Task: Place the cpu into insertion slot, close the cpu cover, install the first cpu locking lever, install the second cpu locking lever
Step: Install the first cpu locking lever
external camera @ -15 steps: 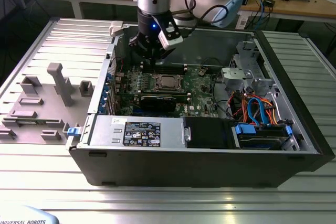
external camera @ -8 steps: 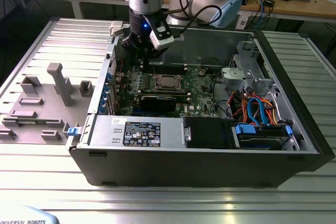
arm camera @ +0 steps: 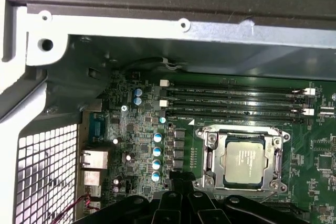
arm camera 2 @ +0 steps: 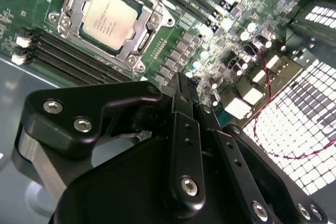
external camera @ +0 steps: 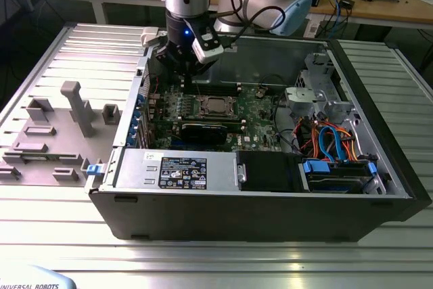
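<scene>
The cpu [arm camera: 243,159] is topped in plain silver-grey and framed by the silver cpu cover [arm camera: 274,156]. The motherboard [arm camera: 320,156] is coloured green, crossed by black memory slots [arm camera: 236,99] and dotted with blue-topped capacitors [arm camera: 157,151]. The gripper [arm camera 2: 181,85] is finished in black. The pale rear panel [arm camera: 47,171] is patterned with a square grid. Blue and orange cables [external camera: 329,141] are seen.

A ribbed silver metal counter [external camera: 216,262] is seen in the exterior view. An open black computer case [external camera: 257,218] is laid directly on it. Just beside the case, on the exterior view's left, a grey plate [external camera: 27,123] with upright grey blocks [external camera: 78,106] is placed.
</scene>
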Action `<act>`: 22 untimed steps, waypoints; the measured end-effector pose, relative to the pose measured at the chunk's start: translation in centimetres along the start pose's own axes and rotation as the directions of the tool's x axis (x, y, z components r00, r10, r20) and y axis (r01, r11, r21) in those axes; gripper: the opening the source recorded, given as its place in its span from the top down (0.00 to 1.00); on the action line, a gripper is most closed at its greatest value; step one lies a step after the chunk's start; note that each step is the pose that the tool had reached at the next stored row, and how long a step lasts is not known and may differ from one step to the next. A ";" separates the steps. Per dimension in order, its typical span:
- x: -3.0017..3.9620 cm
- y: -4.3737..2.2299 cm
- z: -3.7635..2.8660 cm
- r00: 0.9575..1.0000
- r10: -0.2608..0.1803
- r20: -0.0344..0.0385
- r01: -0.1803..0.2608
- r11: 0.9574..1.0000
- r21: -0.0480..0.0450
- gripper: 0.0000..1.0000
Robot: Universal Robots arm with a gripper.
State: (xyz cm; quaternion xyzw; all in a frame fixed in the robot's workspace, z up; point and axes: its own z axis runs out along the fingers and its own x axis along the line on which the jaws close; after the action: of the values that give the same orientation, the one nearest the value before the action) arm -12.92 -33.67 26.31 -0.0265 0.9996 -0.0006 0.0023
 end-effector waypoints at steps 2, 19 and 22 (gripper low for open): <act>-0.01 0.12 0.00 1.000 0.000 0.000 0.000 1.000 0.000 0.89; 0.09 0.77 0.03 1.000 0.000 0.000 0.000 1.000 0.000 0.89; 0.10 1.34 0.04 1.000 0.000 0.000 0.000 1.000 0.000 0.89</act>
State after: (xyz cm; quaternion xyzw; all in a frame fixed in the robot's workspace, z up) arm -13.10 -32.33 26.27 -0.0266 0.9996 -0.0006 0.0024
